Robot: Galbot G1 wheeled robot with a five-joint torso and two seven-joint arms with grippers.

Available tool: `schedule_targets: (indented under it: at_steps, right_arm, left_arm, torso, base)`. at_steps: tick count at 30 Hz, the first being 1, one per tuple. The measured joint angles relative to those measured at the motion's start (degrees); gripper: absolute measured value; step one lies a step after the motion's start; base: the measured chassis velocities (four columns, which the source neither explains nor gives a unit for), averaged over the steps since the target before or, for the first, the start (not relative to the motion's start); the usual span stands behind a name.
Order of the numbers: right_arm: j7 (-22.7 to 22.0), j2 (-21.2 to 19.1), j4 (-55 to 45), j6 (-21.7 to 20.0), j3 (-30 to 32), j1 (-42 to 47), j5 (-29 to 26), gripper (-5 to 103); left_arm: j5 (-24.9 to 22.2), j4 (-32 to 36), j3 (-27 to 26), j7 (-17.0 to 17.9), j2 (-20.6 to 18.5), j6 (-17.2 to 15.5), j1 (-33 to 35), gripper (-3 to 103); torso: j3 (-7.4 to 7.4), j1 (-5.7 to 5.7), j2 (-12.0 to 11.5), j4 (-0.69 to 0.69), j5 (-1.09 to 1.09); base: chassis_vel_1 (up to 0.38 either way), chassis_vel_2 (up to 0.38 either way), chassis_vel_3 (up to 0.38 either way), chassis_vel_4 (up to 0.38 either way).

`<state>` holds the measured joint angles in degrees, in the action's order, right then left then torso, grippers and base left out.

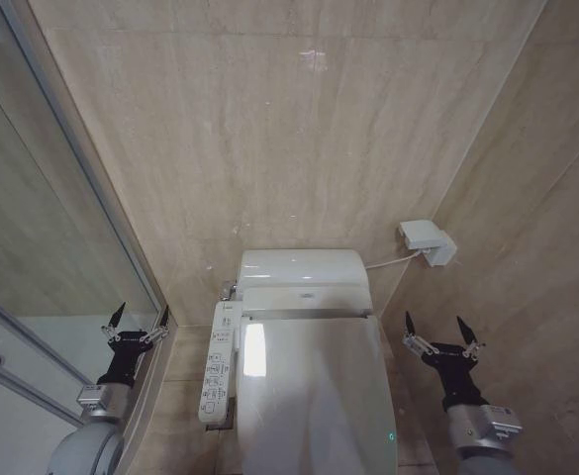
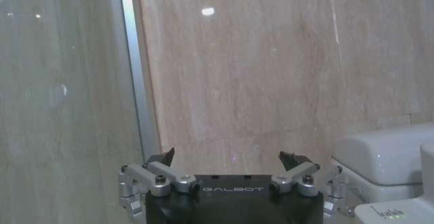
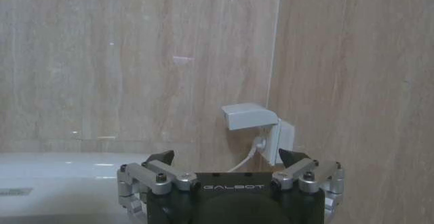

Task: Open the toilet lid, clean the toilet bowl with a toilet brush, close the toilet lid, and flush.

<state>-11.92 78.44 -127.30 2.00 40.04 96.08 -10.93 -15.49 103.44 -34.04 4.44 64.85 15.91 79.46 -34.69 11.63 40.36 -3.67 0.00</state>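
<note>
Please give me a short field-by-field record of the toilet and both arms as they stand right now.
toilet lid: closed, lying flat over the bowl
button panel: along the toilet's left side
left pincer: open, empty, raised left of the toilet by the glass partition
right pincer: open, empty, raised right of the toilet
wall socket box: on the right wall, cable running to the toilet
</note>
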Motion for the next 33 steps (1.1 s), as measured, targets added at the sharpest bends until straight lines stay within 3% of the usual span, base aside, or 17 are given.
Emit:
schedule_targets:
  at_steps: [33]
  right_arm:
    - [0.0,0.0,0.0,0.0,0.0,0.0,0.0,100]
  left_arm:
    - [0.0,0.02,0.0,0.0,0.0,0.0,0.01,100]
  torso:
    - [0.0,0.0,0.0,0.0,0.0]
  base:
    - [0.0,0.0,0.0,0.0]
